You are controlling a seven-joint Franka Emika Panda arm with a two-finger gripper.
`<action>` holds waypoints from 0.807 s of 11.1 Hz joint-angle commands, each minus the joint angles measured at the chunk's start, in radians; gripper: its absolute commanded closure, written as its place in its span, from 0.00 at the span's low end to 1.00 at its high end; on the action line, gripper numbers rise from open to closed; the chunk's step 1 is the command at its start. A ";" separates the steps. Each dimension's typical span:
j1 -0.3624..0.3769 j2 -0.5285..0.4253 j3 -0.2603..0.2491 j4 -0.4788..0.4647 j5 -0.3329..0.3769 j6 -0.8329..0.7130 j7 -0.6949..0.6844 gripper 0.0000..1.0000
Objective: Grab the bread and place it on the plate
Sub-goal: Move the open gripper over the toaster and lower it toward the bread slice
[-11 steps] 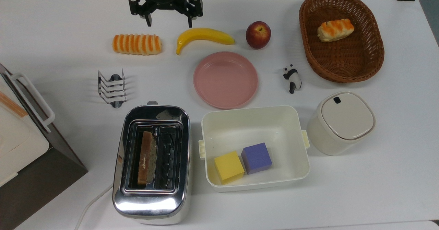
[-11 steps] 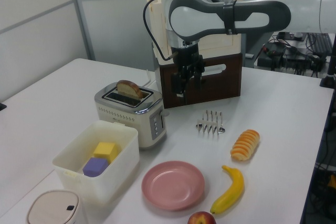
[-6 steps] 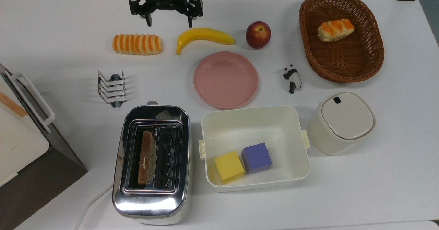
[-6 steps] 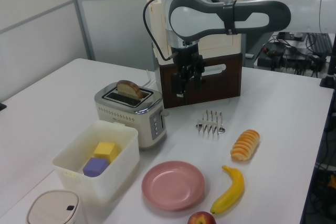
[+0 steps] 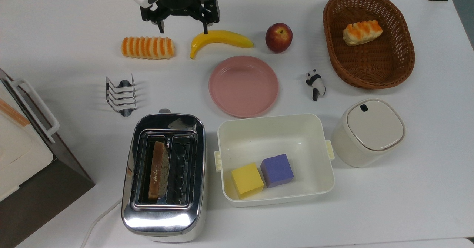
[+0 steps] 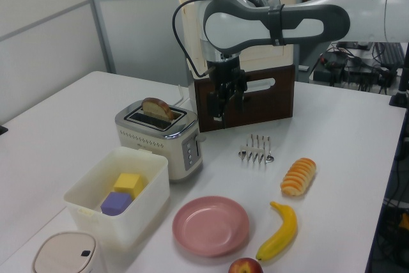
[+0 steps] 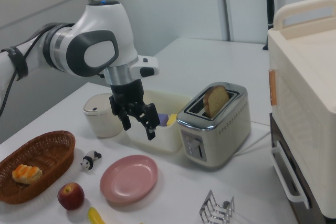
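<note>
While the slice of wholegrain bread stands upright in the left slot of the chrome toaster (near edge of the top view), the gripper hangs wide open and empty at the far edge, above the banana. The pink plate lies bare mid-table, so the whole task remains; the slice's lower half is hidden inside the slot.

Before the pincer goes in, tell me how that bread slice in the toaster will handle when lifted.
The bread is a thin slice standing upright in the toaster slot, so it is probably light and may flex. Its top pokes above the slot, which likely leaves enough to pinch. It should lift straight up.
</note>
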 commanded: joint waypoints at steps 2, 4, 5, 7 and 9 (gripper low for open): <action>0.003 -0.002 -0.006 -0.001 0.018 0.020 -0.017 0.00; 0.003 -0.002 -0.006 -0.001 0.019 0.034 -0.017 0.00; 0.003 0.000 -0.006 -0.004 0.022 0.058 -0.014 0.00; 0.003 0.013 -0.007 0.000 0.026 0.114 -0.004 0.00; -0.003 0.029 -0.014 -0.001 0.058 0.218 -0.004 0.00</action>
